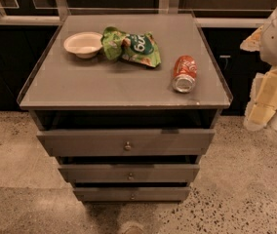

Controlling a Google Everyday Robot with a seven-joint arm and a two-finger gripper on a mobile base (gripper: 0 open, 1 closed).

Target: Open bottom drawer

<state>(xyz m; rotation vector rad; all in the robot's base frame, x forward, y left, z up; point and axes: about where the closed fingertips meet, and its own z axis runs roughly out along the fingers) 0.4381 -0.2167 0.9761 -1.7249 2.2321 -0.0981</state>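
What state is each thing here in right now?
bottom drawer: looks shut, nothing touching its knob
soda can: lying on its side on the cabinet top
chip bag: crumpled, lying flat
bowl: upright, looks empty
gripper: at the right edge, away from the drawers

one camera looks down from high in front of the cabinet point(104, 84), fairly near, facing its front, with the gripper point(265, 102) at the view's right edge.
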